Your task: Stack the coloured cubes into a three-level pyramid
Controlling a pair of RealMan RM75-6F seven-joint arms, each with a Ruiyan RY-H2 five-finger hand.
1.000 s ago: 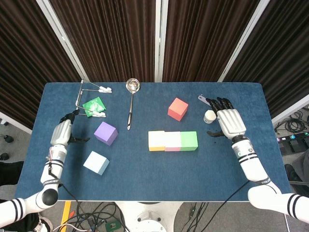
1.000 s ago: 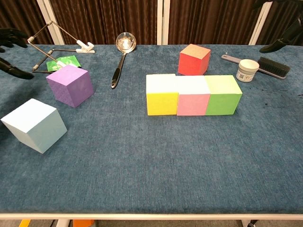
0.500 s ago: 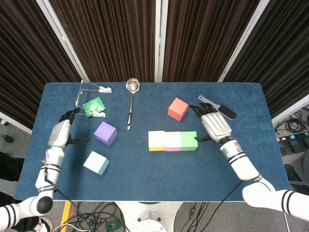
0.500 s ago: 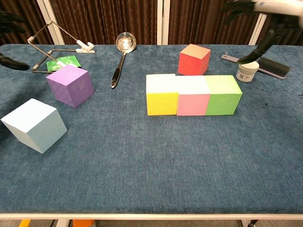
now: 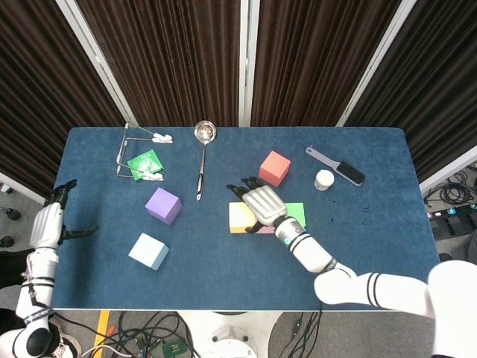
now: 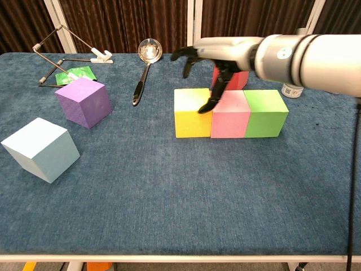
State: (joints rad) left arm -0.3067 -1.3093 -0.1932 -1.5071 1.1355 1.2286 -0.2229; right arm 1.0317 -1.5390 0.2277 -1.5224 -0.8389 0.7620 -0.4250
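Yellow cube [image 6: 192,113], pink cube [image 6: 230,114] & green cube [image 6: 265,113] sit touching in a row mid-table, yellow at left end. Red cube [image 5: 275,168] just behind the row, turned a bit. Purple cube [image 6: 83,101] & pale blue cube [image 6: 40,149] lie apart at left, both skewed, blue nearer front edge.

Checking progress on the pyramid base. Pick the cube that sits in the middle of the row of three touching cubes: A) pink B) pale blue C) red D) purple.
A: the pink cube sits between the yellow cube and the green cube, all three touching in one row, with the right hand open above them.
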